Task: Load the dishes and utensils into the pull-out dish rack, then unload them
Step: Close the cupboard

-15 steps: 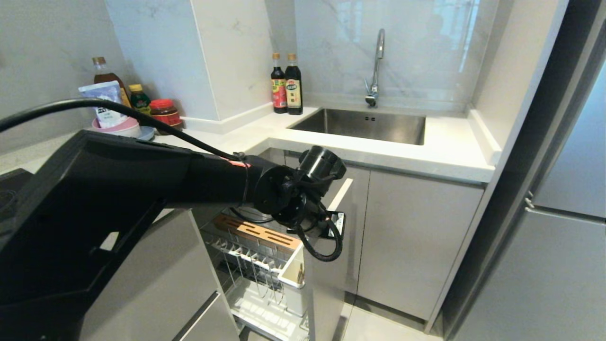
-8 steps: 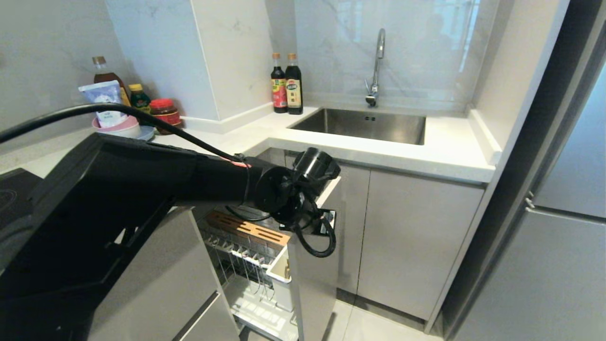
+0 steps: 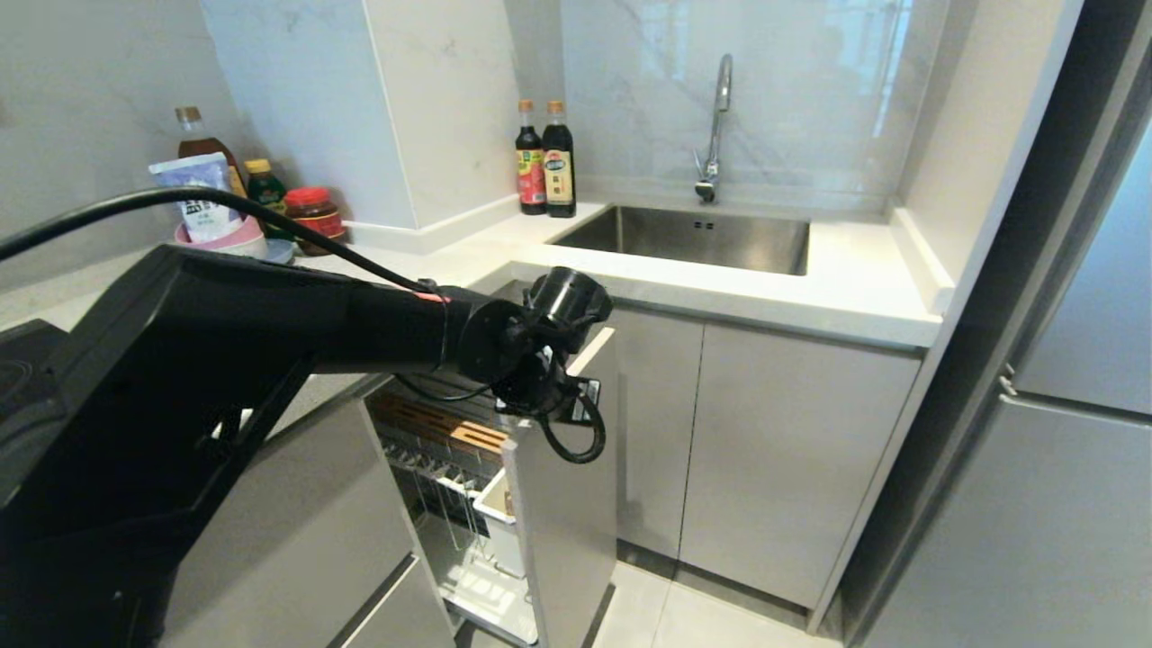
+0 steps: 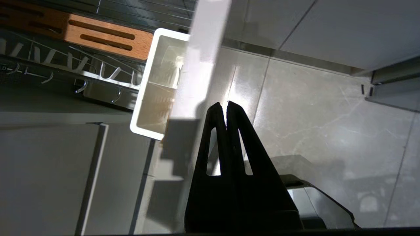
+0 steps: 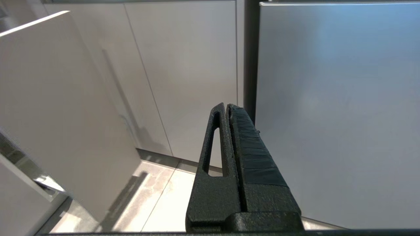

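The dish rack (image 3: pixel 450 468) stands partly pulled out of the cabinet under the worktop (image 3: pixel 810 288), its wooden strip (image 4: pixel 108 36) and white utensil box (image 4: pixel 154 85) showing. The left gripper (image 4: pixel 226 106), fingers pressed together and empty, sits just outside the rack's front panel (image 3: pixel 567 504). The right gripper (image 5: pixel 226 108), also closed, hangs beside the cabinet doors.

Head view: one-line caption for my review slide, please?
Left gripper, shut, at the top edge of the partly open pull-out dish rack beside the sink.
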### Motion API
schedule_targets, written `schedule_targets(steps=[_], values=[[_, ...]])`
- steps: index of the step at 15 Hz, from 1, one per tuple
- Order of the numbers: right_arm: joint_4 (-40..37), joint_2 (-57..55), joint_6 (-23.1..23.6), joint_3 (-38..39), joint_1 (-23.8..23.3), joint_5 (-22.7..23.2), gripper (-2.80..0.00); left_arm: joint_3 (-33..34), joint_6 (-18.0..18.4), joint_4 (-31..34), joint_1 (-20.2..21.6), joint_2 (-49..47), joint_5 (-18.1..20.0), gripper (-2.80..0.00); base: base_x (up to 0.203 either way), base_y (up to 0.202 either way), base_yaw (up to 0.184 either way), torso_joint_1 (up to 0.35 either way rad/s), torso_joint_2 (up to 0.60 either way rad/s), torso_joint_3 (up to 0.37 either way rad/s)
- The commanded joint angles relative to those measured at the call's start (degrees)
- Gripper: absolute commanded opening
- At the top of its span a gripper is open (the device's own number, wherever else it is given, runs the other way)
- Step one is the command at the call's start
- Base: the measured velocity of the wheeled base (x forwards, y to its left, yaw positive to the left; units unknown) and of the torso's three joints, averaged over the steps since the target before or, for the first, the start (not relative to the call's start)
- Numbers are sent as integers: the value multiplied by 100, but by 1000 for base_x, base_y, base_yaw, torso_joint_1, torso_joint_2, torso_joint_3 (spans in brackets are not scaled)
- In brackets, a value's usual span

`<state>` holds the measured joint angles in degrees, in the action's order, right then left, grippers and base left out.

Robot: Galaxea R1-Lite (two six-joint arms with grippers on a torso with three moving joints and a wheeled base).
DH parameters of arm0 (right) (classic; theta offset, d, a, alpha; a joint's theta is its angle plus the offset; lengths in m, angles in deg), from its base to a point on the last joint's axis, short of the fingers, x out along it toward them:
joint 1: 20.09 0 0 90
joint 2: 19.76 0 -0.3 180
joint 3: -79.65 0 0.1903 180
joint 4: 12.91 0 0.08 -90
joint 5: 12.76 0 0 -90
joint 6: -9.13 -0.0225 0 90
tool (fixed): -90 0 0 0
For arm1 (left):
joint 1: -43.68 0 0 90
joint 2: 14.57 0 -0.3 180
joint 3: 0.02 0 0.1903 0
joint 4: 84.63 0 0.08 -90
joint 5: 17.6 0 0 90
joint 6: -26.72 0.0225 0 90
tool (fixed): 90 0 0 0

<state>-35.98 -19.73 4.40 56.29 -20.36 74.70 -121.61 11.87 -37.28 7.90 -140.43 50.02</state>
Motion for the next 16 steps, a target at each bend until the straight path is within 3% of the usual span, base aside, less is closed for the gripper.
schedule_targets(steps=[1, 5, 16], values=[[5, 24, -2, 0, 0, -1, -280, -27, 35, 10, 123, -31, -3, -280, 0, 0, 0, 0, 0, 0], [5, 24, -2, 0, 0, -1, -280, -199, 229, 10, 469, -243, -108, -280, 0, 0, 0, 0, 0, 0], [5, 24, -2, 0, 0, -1, -280, -834, 413, 10, 1046, -828, -1239, -280, 0, 0, 0, 0, 0, 0]])
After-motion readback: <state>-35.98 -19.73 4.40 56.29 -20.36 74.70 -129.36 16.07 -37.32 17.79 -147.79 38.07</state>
